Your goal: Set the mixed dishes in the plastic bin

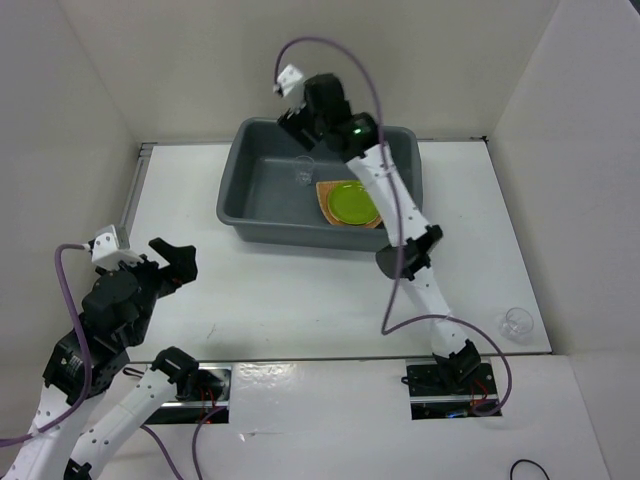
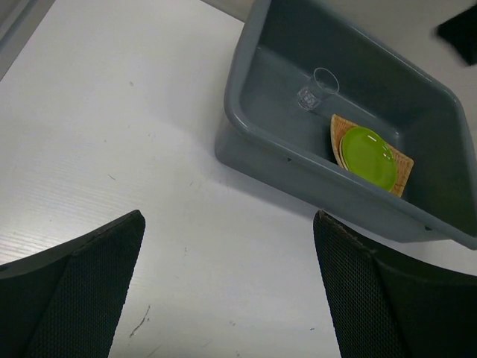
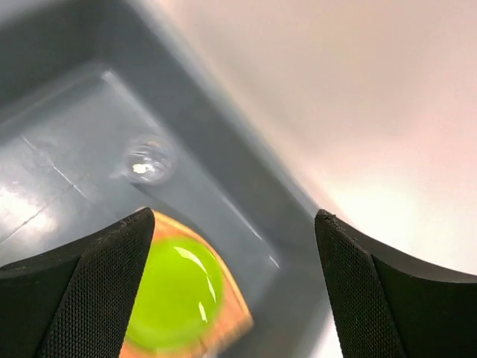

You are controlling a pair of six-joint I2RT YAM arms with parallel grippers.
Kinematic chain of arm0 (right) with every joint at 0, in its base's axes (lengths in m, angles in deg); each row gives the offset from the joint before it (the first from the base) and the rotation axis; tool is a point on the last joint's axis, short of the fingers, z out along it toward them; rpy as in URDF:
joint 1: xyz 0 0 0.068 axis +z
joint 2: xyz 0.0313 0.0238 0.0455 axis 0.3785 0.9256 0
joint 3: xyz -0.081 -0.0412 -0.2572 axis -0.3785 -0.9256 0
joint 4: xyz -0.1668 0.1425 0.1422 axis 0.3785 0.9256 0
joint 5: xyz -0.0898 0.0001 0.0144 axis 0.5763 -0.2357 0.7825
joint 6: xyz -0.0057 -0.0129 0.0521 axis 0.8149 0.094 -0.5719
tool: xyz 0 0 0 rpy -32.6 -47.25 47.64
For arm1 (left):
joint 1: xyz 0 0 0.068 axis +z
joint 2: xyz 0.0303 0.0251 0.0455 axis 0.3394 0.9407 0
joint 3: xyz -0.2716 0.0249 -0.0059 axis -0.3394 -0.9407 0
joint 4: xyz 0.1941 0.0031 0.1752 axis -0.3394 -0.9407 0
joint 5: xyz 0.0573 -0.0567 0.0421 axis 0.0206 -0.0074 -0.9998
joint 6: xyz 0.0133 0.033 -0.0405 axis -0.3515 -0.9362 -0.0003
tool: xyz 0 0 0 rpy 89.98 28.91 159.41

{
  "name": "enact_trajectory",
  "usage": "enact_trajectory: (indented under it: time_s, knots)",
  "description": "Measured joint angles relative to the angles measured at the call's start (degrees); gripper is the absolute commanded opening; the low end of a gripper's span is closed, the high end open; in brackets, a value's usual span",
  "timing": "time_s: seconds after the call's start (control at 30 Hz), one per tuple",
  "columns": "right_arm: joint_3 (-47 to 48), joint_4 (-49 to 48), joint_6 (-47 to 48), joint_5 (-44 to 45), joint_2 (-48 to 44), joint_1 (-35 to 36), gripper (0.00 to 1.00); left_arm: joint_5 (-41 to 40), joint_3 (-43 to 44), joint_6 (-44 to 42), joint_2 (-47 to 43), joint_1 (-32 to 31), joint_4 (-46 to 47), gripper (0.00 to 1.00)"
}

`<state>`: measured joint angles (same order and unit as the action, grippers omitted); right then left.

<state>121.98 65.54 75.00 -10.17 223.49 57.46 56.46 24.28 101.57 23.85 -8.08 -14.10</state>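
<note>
The dark grey plastic bin [image 1: 236, 203] stands at the back of the table. Inside it the lime-green plate [image 1: 354, 204] lies on the orange woven plate [image 1: 324, 192], and a small clear cup [image 1: 303, 172] stands to their left. My right gripper [image 1: 298, 128] is open and empty above the bin's far side; its wrist view shows the cup [image 3: 147, 160], green plate [image 3: 175, 294] and orange plate [image 3: 232, 317] below. My left gripper [image 1: 172, 262] is open and empty over the table at the near left. The cream saucer is out of view.
A second small clear cup [image 1: 517, 323] stands on the table at the near right. White walls close in the table on the left, back and right. The left wrist view shows the bin [image 2: 298, 160] ahead across bare table.
</note>
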Motion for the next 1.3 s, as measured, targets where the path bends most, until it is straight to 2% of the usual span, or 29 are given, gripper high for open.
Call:
enact_trajectory:
  time_s: [0.13,0.2,0.3,0.43,0.6,0.67,0.73,0.8,0.93,1.13,1.3]
  knots:
    - [-0.42,7.15,-5.07,4.00,-15.08,-0.76,0.91,-0.04,0.00,0.02,-0.07,0.00,-0.17,1.00]
    - [-8.50,8.87,-8.02,4.92,-24.74,-2.38,0.91,-0.11,-0.02,0.15,-0.48,0.00,-0.28,1.00]
    - [-28.24,10.40,-10.64,5.53,-39.50,-5.73,0.91,-0.92,-0.02,0.39,-1.77,0.00,-0.46,1.00]
    - [-57.02,13.51,-11.72,4.28,-54.84,-8.68,0.92,-1.81,-0.02,0.87,-2.23,0.00,-0.87,1.00]
    - [-94.03,11.76,-10.82,2.60,-74.29,-12.90,0.92,-2.08,-0.02,1.64,-2.27,0.00,-1.11,1.00]
    - [-105.59,12.50,-10.49,2.84,-83.19,-15.85,0.92,-2.25,-0.02,1.75,-2.60,0.00,-1.16,1.00]
    - [-113.59,12.70,-10.54,2.84,-91.43,-18.67,0.98,-2.58,-0.02,1.77,-2.82,0.00,-1.16,1.00]
    - [-118.20,13.18,-10.10,2.58,-98.25,-22.40,0.98,-2.62,-0.02,1.79,-2.75,0.00,-1.22,1.00]
    - [-119.12,12.66,-7.45,1.16,-104.83,-31.80,0.98,-2.64,-0.02,1.73,-1.40,0.00,-1.25,1.00]
    - [-119.14,12.61,-0.11,-1.53,-99.08,-45.42,0.97,-1.79,-0.02,1.57,0.68,0.00,-1.22,1.00]
    - [-121.59,10.43,9.29,-3.26,-95.62,-53.02,0.97,-1.46,-0.02,1.49,0.42,0.00,-1.16,1.00]
